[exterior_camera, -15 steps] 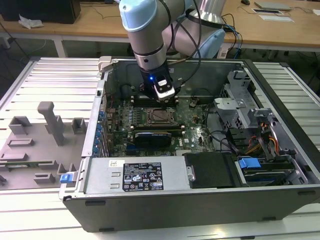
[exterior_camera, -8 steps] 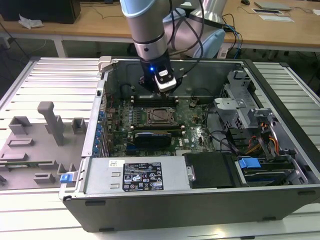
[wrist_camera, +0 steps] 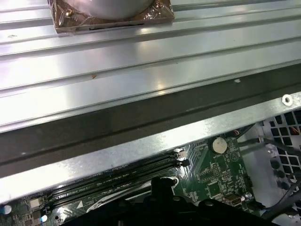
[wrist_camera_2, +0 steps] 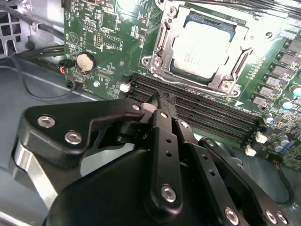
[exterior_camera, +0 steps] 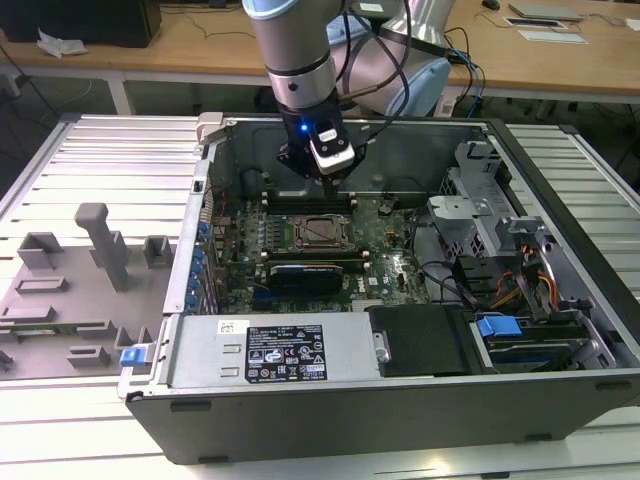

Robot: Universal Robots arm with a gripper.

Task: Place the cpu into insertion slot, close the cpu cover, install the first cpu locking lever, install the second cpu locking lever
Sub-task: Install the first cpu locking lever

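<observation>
The cpu (wrist_camera_2: 202, 49), a pale silver square chip, lies flat in the insertion slot (wrist_camera_2: 214, 20) on the green motherboard. The silver cpu cover (wrist_camera_2: 236, 60) lies down around it, framing the chip in its window. My gripper (wrist_camera_2: 157, 100) hovers over the black memory slots (wrist_camera_2: 197, 110) just beside the socket, fingers shut together and holding nothing. In the exterior view the gripper (exterior_camera: 329, 182) hangs inside the open computer case, a little behind the cpu (exterior_camera: 320, 231). Its black tip (wrist_camera: 162, 184) also shows in the first wrist view, above the board.
A black expansion card (exterior_camera: 305, 271) lies in front of the socket, and a power supply (exterior_camera: 270, 350) fills the case's near side. A drive cage and cables (exterior_camera: 490, 215) stand on the exterior view's right. Grey fixtures (exterior_camera: 100, 245) sit on the table at its left.
</observation>
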